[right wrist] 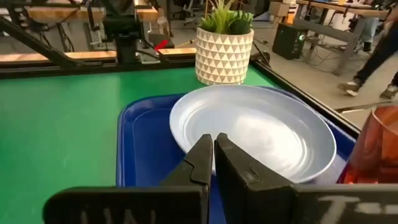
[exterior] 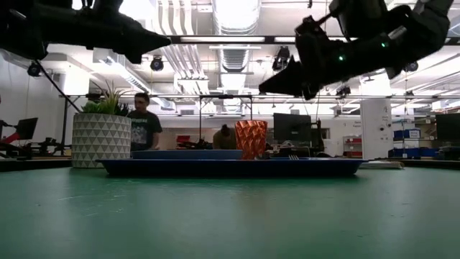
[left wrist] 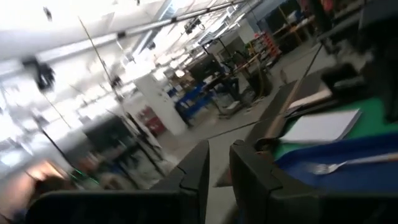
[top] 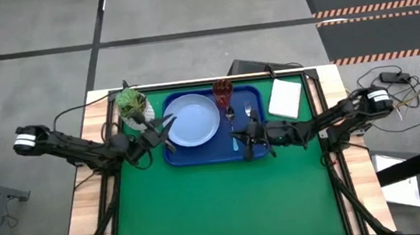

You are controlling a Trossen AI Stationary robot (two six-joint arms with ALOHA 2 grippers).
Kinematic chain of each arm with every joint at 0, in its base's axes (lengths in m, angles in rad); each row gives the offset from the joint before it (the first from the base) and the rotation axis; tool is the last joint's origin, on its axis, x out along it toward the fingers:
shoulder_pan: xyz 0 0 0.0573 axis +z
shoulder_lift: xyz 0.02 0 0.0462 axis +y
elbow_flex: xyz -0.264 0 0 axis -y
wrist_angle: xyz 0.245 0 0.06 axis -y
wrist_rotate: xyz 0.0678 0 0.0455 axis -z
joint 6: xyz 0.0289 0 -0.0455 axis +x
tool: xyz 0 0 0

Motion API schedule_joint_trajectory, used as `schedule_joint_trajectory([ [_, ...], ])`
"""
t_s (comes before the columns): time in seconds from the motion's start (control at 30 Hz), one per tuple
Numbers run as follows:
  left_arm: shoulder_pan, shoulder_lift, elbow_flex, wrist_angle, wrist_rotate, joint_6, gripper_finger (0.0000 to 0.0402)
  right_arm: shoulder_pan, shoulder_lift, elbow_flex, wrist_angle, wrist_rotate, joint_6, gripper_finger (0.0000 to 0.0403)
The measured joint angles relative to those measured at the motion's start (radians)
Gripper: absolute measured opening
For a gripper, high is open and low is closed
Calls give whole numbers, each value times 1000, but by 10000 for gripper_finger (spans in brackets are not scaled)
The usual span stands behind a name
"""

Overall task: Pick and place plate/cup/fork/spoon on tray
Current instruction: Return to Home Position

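Note:
The dark blue tray [top: 214,154] lies at the far middle of the green mat. On it rest the pale blue plate [top: 192,120], the red-orange cup [top: 223,93], upright on its base, the spoon [top: 232,124] and the fork [top: 248,113]. My left gripper [top: 165,125] hovers by the plate's left edge, with its fingers nearly together and empty. My right gripper [top: 245,142] hovers over the tray's near right part, shut and empty. In the low view both grippers, left [exterior: 147,39] and right [exterior: 277,83], hang well above the tray [exterior: 230,167].
A white pot with a green plant [top: 132,104] stands just left of the tray. A white rectangular block [top: 285,98] lies to the tray's right. Wooden table edges and cables run along both sides. People stand in the room behind the table [exterior: 147,122].

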State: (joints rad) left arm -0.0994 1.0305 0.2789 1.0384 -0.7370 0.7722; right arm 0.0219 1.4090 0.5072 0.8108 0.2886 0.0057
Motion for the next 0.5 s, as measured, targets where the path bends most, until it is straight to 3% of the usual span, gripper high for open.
schedule_joint_trajectory([
  [0.13, -2, 39, -10, -2, 2, -292, 44, 0, -8, -32, 14, 0, 5, 9],
  [0.23, -27, 82, -11, -10, 40, -444, 44, 17, -37, -32, 14, -7, -97, 9],
  [0.33, -92, 97, -12, -15, 37, -372, 44, 24, -110, -51, 12, -12, -228, 9],
  [0.5, -238, -63, -12, -41, -177, -246, 44, 14, -283, -132, 4, -8, -337, 9],
])
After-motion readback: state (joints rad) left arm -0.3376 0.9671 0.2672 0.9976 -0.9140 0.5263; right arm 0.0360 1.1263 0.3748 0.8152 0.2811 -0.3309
